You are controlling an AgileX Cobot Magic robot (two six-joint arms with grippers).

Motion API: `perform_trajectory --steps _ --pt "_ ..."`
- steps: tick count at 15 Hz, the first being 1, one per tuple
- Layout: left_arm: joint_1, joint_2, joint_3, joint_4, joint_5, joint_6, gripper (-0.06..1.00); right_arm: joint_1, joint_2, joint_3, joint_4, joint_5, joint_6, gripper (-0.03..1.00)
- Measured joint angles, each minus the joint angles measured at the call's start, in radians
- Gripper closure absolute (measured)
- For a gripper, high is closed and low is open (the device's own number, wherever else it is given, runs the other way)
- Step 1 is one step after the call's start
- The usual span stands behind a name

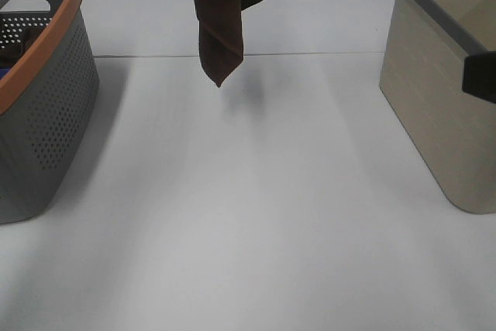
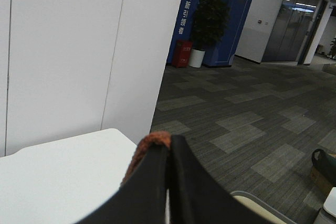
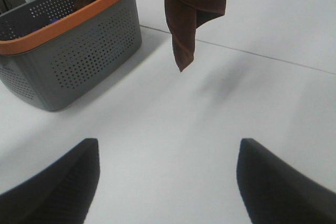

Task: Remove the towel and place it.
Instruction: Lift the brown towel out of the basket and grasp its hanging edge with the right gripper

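Hanging towel (image 1: 223,21) pinched by left end effector (image 2: 169,142); right end effector (image 3: 169,148) spread wide.

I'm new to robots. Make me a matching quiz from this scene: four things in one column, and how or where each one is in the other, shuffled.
Things:
1. towel
2. grey basket
3. beige basket
4. right gripper

States:
A. open, holding nothing
B. hanging in the air
C. orange rim, at the left
D. dark rim, at the right

Pairs: 1-B, 2-C, 3-D, 4-A.
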Motion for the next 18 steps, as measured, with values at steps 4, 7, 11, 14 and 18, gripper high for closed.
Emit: perform_trajectory --steps 4,7,11,14,18 --pt "0.000 0.000 0.000 0.000 -0.001 0.000 0.94 0.000 0.259 -0.143 0.005 -0.025 -0.038 0.26" --pt "0.000 0.000 0.000 0.000 -0.001 0.000 0.94 0.000 0.371 -0.224 0.008 -0.026 -0.037 0.26" --pt "0.000 0.000 0.000 0.000 -0.001 0.000 0.94 0.023 0.547 -0.381 -0.140 0.016 0.154 0.26" --pt "0.000 0.000 0.000 0.000 -0.002 0.000 0.94 0.214 0.656 -0.512 -0.473 0.023 0.416 0.26" --pt "0.000 0.000 0.000 0.001 -0.003 0.000 0.94 0.447 0.763 -0.616 -1.051 0.030 0.967 0.26"
